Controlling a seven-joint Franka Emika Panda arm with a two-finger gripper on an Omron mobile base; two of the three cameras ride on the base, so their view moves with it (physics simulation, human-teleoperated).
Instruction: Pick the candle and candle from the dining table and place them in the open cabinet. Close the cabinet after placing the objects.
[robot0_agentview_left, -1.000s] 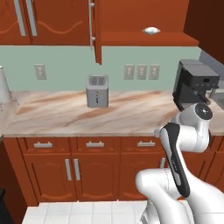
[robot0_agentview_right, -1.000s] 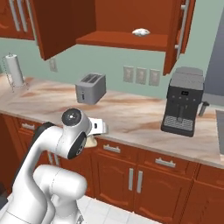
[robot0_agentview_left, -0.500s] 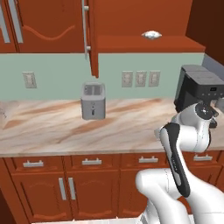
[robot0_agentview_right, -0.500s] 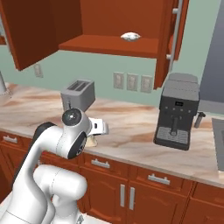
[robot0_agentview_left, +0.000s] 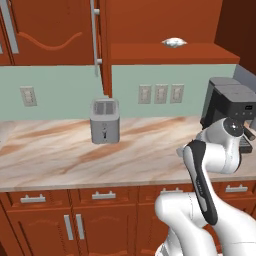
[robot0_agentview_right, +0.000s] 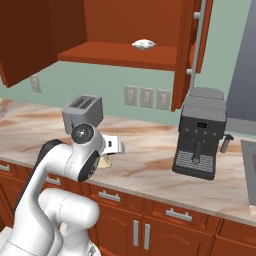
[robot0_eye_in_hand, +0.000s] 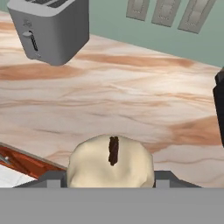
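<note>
A pale cream candle (robot0_eye_in_hand: 110, 166) with a dark wick sits low in the hand view, with my gripper (robot0_eye_in_hand: 109, 181) shut on it. From the right base view the same candle (robot0_agentview_right: 104, 162) peeks out under the hand, held just above the front of the marble counter (robot0_agentview_right: 150, 165). The reddish-brown cabinet (robot0_agentview_left: 170, 52) hangs above the counter with its doors swung open (robot0_agentview_right: 197, 50). A small grey-white object (robot0_agentview_left: 173, 42) lies on the cabinet shelf (robot0_agentview_right: 143, 44).
A grey toaster (robot0_agentview_left: 104, 121) (robot0_agentview_right: 82, 111) (robot0_eye_in_hand: 48, 28) stands on the counter to the left. A black coffee machine (robot0_agentview_right: 201, 132) (robot0_agentview_left: 227, 102) stands to the right. Wall sockets (robot0_agentview_left: 160, 93) sit on the green backsplash. Drawers with silver handles (robot0_agentview_left: 104, 195) run below.
The whole picture has shifted and grown: the base has driven closer to the counter and cabinet. The gripper keeps its hold on the candle.
</note>
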